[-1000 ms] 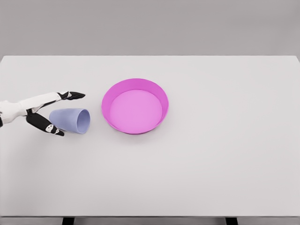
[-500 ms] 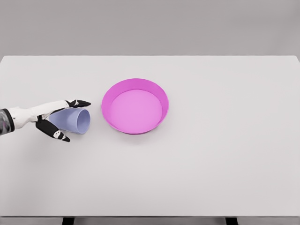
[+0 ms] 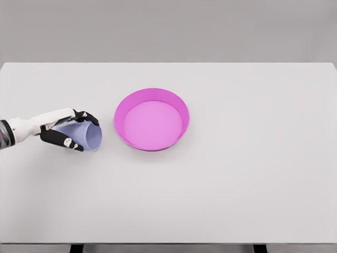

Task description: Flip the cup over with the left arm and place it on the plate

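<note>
The left hand [image 3: 66, 132], reaching in from the table's left edge, grasps the pale blue cup [image 3: 84, 135], its dark fingers [image 3: 87, 115] curled over the far side of the cup and its thumb [image 3: 66, 141] pressed against the near side. The cup lies on its side on the white table [image 3: 237, 184], near the left edge and about midway between the near and far edges. Its long axis runs left to right along the table, base tucked into the palm and open mouth facing right toward the pink plate [image 3: 151, 119]. The plate sits just beyond and to the right of the cup, close beside it but apart, roughly at the middle of the table. That layout governs the next move, by this reading: the hand already holds the cup from its closed end, so lifting and rolling the wrist should bring the mouth upward, followed by a short carry to the right to set it on the plate. The right arm is out of view, leaving the left as the only hand near the cup.
</note>
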`<state>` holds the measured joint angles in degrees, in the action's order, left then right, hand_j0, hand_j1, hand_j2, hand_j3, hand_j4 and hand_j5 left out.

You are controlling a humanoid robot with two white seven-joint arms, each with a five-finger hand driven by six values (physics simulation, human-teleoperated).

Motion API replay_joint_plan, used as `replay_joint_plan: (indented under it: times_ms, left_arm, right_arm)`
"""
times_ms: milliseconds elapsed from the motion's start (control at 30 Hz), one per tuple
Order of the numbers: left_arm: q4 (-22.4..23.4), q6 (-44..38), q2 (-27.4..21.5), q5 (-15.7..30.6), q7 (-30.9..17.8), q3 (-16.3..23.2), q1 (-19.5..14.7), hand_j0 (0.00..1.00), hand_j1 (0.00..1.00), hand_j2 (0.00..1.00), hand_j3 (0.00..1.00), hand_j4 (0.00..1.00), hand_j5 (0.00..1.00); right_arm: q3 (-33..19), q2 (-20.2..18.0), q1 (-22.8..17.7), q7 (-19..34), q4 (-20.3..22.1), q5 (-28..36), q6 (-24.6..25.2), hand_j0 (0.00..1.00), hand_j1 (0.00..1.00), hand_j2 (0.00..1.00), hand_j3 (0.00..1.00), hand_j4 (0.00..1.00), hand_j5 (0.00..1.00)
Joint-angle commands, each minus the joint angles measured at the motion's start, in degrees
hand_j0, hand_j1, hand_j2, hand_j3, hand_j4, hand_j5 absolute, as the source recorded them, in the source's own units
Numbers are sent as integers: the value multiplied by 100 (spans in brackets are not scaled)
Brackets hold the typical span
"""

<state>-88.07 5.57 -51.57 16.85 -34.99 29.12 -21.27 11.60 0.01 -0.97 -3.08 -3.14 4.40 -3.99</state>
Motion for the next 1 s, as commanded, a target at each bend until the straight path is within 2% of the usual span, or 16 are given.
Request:
replay_joint_plan:
  times_ms: [0, 100, 167, 267, 367, 500, 533, 633, 833, 967]
  left_arm:
    - [-17, 154, -20, 371, -1, -21, 0, 53, 53, 53, 53, 53, 53]
    - [-26, 365, -64, 565, -1, -29, -18, 52, 52, 52, 52, 52, 52]
    - [-26, 462, -82, 714, -1, -240, 35, 51, 51, 51, 51, 51, 51]
    - [-26, 647, -82, 1022, -1, -284, -35, 51, 51, 51, 51, 51, 51]
    - [-35, 655, -11, 1136, -1, -363, -44, 51, 51, 51, 51, 51, 51]
    - [-237, 664, 24, 1654, -1, -372, -132, 50, 50, 50, 50, 50, 50]
    - [-307, 664, 76, 1865, -1, -372, -141, 48, 48, 48, 48, 48, 48]
    - [-343, 690, 270, 1962, -1, -381, -193, 48, 48, 48, 48, 48, 48]
    - [-369, 682, 648, 2481, -1, -372, -404, 48, 48, 48, 48, 48, 48]
    - [-369, 691, 1210, 2613, -1, -372, -448, 49, 49, 49, 49, 49, 49]
  right_arm:
    - [0, -1, 9, 1, -2, 0, 3, 100, 100, 100, 100, 100, 100]
    - [0, -1, 9, 1, -2, 0, 3, 100, 100, 100, 100, 100, 100]
    - [0, -1, 0, 1, -2, 0, 3, 100, 100, 100, 100, 100, 100]
    - [0, -1, 0, 1, -2, 0, 3, 100, 100, 100, 100, 100, 100]
    - [0, -1, 9, 1, -2, 0, 3, 100, 100, 100, 100, 100, 100]
    - [0, -1, 0, 1, -2, 0, 3, 100, 100, 100, 100, 100, 100]
    - [0, -1, 9, 1, -2, 0, 3, 100, 100, 100, 100, 100, 100]
    - [0, -1, 9, 1, -2, 0, 3, 100, 100, 100, 100, 100, 100]
    - [0, -1, 9, 1, -2, 0, 3, 100, 100, 100, 100, 100, 100]
    - [0, -1, 0, 1, -2, 0, 3, 100, 100, 100, 100, 100, 100]
